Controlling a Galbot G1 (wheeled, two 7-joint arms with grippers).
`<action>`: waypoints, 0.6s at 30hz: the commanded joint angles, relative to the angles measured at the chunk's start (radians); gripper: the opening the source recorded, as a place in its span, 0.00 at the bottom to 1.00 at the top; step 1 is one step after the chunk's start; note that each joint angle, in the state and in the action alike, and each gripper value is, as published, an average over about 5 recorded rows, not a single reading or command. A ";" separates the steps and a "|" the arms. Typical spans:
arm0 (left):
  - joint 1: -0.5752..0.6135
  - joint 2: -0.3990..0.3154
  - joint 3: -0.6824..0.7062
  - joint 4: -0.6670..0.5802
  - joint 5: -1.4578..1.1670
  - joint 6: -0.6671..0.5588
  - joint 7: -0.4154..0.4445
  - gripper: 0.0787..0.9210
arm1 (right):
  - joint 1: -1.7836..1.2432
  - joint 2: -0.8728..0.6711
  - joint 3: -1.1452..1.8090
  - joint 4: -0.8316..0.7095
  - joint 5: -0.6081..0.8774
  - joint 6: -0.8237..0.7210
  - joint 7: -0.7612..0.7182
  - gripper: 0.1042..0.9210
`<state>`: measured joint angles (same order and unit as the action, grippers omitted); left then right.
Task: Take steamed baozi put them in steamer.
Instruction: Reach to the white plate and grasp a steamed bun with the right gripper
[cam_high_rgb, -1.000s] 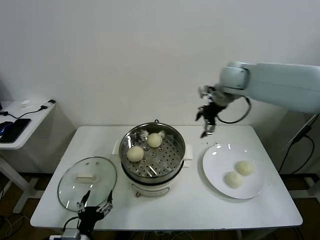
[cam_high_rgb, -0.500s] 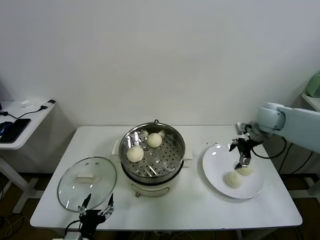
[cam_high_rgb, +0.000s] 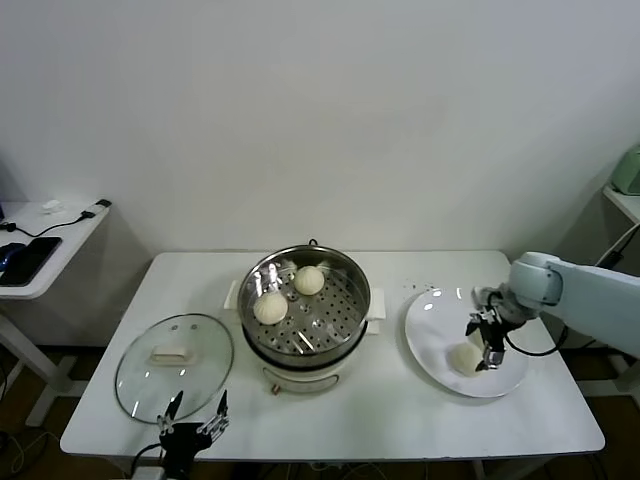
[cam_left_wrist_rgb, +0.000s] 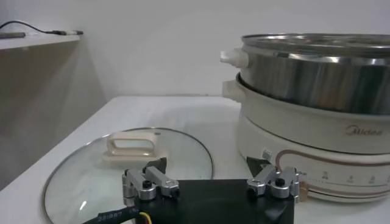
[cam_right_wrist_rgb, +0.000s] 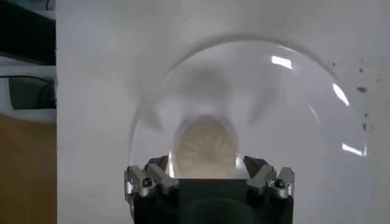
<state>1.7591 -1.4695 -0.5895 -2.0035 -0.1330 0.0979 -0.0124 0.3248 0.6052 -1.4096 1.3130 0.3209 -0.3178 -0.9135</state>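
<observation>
The steamer (cam_high_rgb: 305, 335) stands mid-table, and two steamed baozi (cam_high_rgb: 270, 307) (cam_high_rgb: 309, 280) lie on its perforated tray. My right gripper (cam_high_rgb: 487, 345) hangs low over the white plate (cam_high_rgb: 435, 320), open. In the right wrist view a pleated baozi (cam_right_wrist_rgb: 206, 146) sits on the plate (cam_right_wrist_rgb: 292, 79) between the spread fingers of the right gripper (cam_right_wrist_rgb: 207, 163), not squeezed. From the head view, one baozi (cam_high_rgb: 463, 357) shows on the plate beside that gripper. My left gripper (cam_high_rgb: 198, 405) waits open at the table's front edge; its wrist view shows the left gripper (cam_left_wrist_rgb: 210, 167) empty.
The glass lid (cam_high_rgb: 175, 360) with its white handle lies flat left of the steamer, just ahead of the left gripper; the lid (cam_left_wrist_rgb: 128, 164) and the steamer (cam_left_wrist_rgb: 317, 91) also fill the left wrist view. A low side table (cam_high_rgb: 40, 250) with a phone stands far left.
My right arm has swung from above the table's back down onto the plate and now sits lower, straddling a baozi. The left gripper has sunk slightly toward the front edge.
</observation>
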 joint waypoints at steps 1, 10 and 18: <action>0.000 0.002 0.002 0.002 0.002 0.000 0.000 0.88 | -0.129 -0.003 0.119 -0.030 -0.056 -0.015 0.030 0.88; 0.006 0.005 0.003 -0.005 0.004 -0.002 -0.001 0.88 | -0.139 0.028 0.154 -0.043 -0.053 -0.023 0.035 0.88; 0.012 0.005 0.003 -0.011 0.004 -0.001 0.000 0.88 | -0.115 0.015 0.123 -0.023 -0.055 -0.031 0.018 0.88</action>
<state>1.7710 -1.4650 -0.5872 -2.0142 -0.1294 0.0958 -0.0130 0.2250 0.6197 -1.3016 1.2911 0.2754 -0.3447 -0.8947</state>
